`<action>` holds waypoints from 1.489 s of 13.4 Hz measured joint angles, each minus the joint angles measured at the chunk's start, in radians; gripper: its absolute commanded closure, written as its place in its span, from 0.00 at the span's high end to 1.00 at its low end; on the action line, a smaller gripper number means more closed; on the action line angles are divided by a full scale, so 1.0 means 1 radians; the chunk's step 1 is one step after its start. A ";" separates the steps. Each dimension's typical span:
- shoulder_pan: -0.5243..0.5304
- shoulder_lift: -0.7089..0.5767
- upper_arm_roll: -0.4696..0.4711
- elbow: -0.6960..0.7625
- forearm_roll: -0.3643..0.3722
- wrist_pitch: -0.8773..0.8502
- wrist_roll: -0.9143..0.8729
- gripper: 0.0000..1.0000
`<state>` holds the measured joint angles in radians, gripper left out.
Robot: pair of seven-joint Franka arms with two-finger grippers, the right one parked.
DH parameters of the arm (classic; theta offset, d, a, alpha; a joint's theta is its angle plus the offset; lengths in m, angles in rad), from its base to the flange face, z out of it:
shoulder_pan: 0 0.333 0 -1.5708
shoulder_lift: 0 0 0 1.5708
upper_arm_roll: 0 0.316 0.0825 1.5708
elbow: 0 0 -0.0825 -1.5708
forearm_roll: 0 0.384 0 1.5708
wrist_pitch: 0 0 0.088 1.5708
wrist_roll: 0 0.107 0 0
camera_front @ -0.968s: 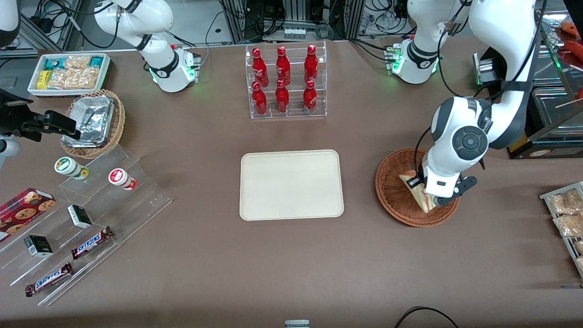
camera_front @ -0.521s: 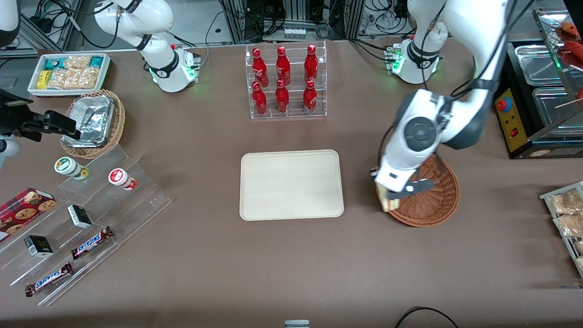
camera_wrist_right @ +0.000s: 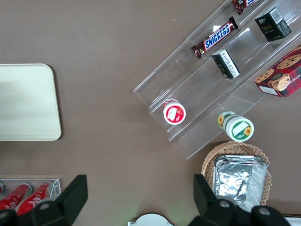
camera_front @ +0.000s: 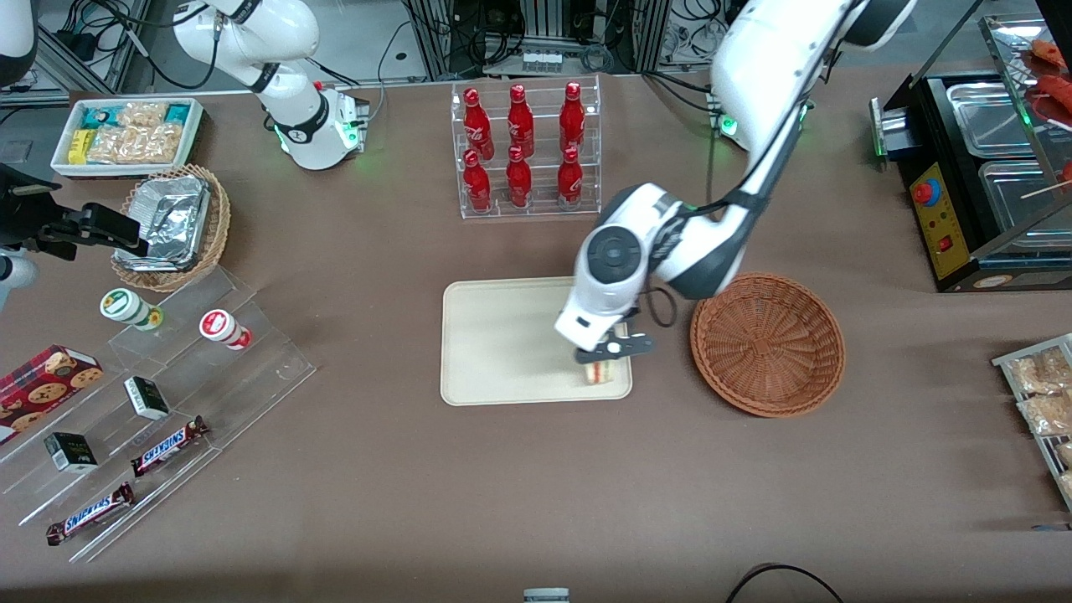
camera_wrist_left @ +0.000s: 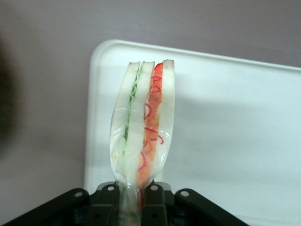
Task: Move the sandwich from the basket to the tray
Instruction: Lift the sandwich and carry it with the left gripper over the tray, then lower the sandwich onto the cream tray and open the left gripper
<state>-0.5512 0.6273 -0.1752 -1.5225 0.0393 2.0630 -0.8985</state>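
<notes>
My gripper hangs over the corner of the cream tray that lies nearest the front camera and nearest the basket, shut on the sandwich. In the left wrist view the clear-wrapped sandwich stands on edge between the black fingers, its green and red filling layers showing, with the tray below it. The reddish-brown wicker basket sits beside the tray, toward the working arm's end, with nothing in it.
A clear rack of red bottles stands farther from the front camera than the tray. Toward the parked arm's end are a tan basket with foil containers, a white snack bin and acrylic steps with candy bars.
The gripper carried the sandwich out of the basket and sideways to above the tray's near corner. The basket now holds nothing.
</notes>
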 measured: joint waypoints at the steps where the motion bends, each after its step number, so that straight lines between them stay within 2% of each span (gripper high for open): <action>1: -0.027 0.034 0.000 0.038 0.000 0.001 -0.034 0.00; 4: -0.091 0.119 0.000 0.125 0.000 0.005 -0.106 0.00; 8: -0.118 0.167 0.000 0.170 0.000 0.023 -0.129 0.00; 9: -0.121 0.172 0.000 0.170 0.000 0.024 -0.143 0.34; 10: -0.123 0.178 0.000 0.170 0.000 0.029 -0.154 0.99; 14: -0.128 0.183 0.000 0.196 0.000 0.057 -0.167 1.00; 20: -0.125 0.060 0.013 0.274 0.002 -0.109 -0.166 1.00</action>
<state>-0.6761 0.6870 -0.1621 -1.2487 0.0415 1.9535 -1.0648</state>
